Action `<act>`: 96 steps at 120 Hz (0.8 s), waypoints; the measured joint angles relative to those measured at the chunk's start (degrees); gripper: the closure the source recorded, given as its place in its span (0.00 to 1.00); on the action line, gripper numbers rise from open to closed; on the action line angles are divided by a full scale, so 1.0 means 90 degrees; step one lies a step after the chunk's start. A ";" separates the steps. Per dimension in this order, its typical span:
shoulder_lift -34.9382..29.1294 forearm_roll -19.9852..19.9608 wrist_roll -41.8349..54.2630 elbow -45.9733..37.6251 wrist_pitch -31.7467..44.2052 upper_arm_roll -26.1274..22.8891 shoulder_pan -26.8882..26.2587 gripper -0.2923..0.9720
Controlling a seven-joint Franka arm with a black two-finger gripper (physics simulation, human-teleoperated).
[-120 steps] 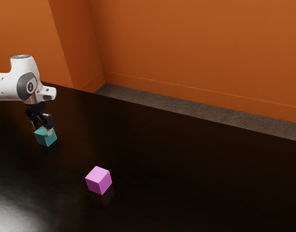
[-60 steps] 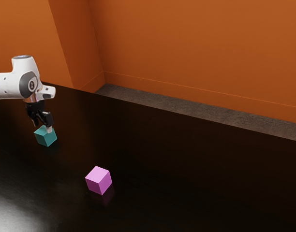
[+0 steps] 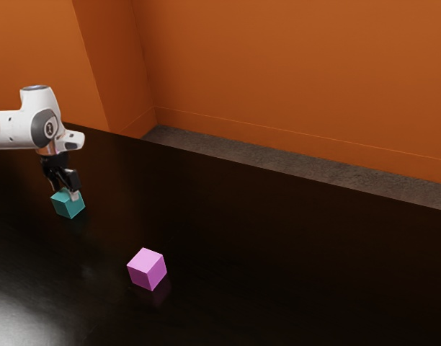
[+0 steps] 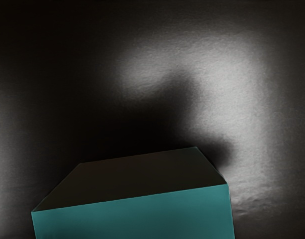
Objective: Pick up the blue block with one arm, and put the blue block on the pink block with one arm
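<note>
Your gripper point(image 3: 66, 190) hangs right on top of the blue block point(image 3: 68, 205) at the exterior view's left. It is so close to the block that you cannot tell if it is pinching it or just touching it. The block looks more blue-green than blue, and it sits on the shiny black table point(image 3: 278, 245). The white arm point(image 3: 26, 126) comes in from the exterior view's left edge and bends down to it.

The pink block point(image 3: 147, 268) sits by itself, well apart from the blue one and nearer to the camera.

In the wrist view the blue block point(image 4: 137, 214) is big and close under your hand, with a dark shadow on the table point(image 4: 53, 74) past it.
</note>
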 joint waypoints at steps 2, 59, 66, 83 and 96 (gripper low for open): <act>0.0015 -0.0005 0.0007 0.0009 0.0004 -0.0004 0.0000 0.23; 0.0071 -0.0124 0.0182 0.0028 0.0021 0.0004 0.0009 0.23; 0.0103 -0.0129 0.0196 0.0026 0.0020 0.0004 0.0010 0.23; 0.0184 -0.0153 0.0224 0.0028 0.0025 0.0005 0.0024 0.23; 0.0209 -0.0166 0.0241 0.0034 0.0030 0.0001 0.0031 0.23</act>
